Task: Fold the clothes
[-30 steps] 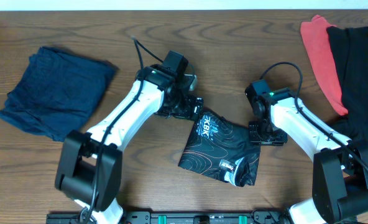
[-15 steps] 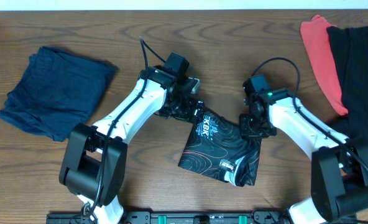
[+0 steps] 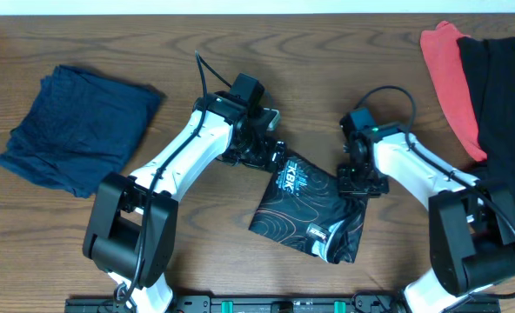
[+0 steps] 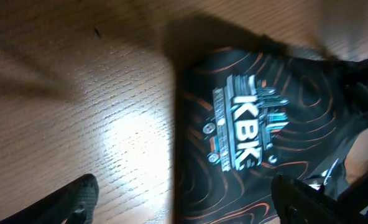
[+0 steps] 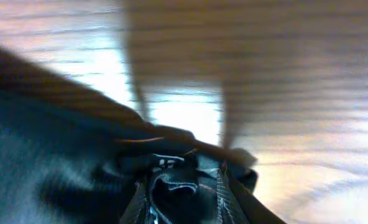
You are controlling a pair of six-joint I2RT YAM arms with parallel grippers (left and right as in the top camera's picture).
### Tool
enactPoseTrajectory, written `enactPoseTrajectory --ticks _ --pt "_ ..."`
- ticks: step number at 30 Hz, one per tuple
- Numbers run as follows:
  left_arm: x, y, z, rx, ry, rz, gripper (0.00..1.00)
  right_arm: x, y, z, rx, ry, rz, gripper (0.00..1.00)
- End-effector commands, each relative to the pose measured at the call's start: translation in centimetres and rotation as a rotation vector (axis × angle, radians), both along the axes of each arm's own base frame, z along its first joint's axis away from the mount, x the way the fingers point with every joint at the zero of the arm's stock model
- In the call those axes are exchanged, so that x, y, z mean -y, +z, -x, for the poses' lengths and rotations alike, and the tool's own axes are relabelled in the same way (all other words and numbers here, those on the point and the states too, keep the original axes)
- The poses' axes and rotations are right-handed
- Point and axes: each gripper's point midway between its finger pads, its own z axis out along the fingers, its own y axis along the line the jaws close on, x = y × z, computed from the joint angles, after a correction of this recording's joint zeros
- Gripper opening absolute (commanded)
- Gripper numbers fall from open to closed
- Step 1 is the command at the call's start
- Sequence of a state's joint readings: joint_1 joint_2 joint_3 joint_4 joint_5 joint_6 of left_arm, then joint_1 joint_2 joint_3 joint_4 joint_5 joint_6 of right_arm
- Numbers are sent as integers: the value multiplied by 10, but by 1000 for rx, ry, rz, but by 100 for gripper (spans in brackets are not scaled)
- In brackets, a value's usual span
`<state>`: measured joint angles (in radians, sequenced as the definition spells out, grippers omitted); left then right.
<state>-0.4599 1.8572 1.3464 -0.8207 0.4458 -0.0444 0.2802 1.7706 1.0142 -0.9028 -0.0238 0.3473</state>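
Observation:
The black jersey with orange contour lines and white KBK lettering lies folded at the table's middle front. It fills the right half of the left wrist view. My left gripper is at its upper left corner, open wide, with fingers either side of the jersey's edge. My right gripper is at the jersey's upper right corner. In the blurred right wrist view its fingers are close together on bunched black jersey fabric.
A navy garment lies crumpled at the far left. A red garment and a black garment are piled at the right edge. Bare wooden table lies behind the arms.
My right gripper has moved left from beside the jersey onto its upper right corner. My left arm shifted slightly and stays at the upper left corner.

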Motion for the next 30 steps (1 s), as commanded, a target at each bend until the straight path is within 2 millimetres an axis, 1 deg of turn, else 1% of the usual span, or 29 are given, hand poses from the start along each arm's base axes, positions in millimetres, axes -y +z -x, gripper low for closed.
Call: enactPoseTrajectory --ticks 1,2,5,8,10,13,16,18,21,23,26,30 --pt "-1 -1 0 3 -13 7 96 22 14 -11 59 -64 35 36" --pt "0 -1 0 6 -14 9 99 25 18 -11 70 -59 33 37" --pt "2 -1 -1 20 -41 20 98 27 33 -15 116 -63 22 40" --pt "5 -6 -6 31 -44 25 98 26 51 -18 177 -53 4 47" --pt "8 -10 -10 52 -70 33 98 25 59 -15 193 -54 -7 49" --pt "12 -18 -17 78 -98 40 98 18 67 -3 169 -51 -54 47" --pt "17 -28 -25 95 -100 47 98 9 67 11 110 -6 -91 46" --pt "18 -36 -28 95 -100 47 98 8 65 19 81 9 -86 45" --pt "21 -49 -30 85 -104 45 98 3 61 25 63 34 -86 45" --pt "26 -56 -26 73 -137 65 98 -1 56 27 59 49 -86 44" --pt "38 -59 -19 52 -175 114 98 -4 47 31 57 66 -86 43" --pt "51 -61 -7 32 -213 129 99 -4 30 39 49 50 -91 43"
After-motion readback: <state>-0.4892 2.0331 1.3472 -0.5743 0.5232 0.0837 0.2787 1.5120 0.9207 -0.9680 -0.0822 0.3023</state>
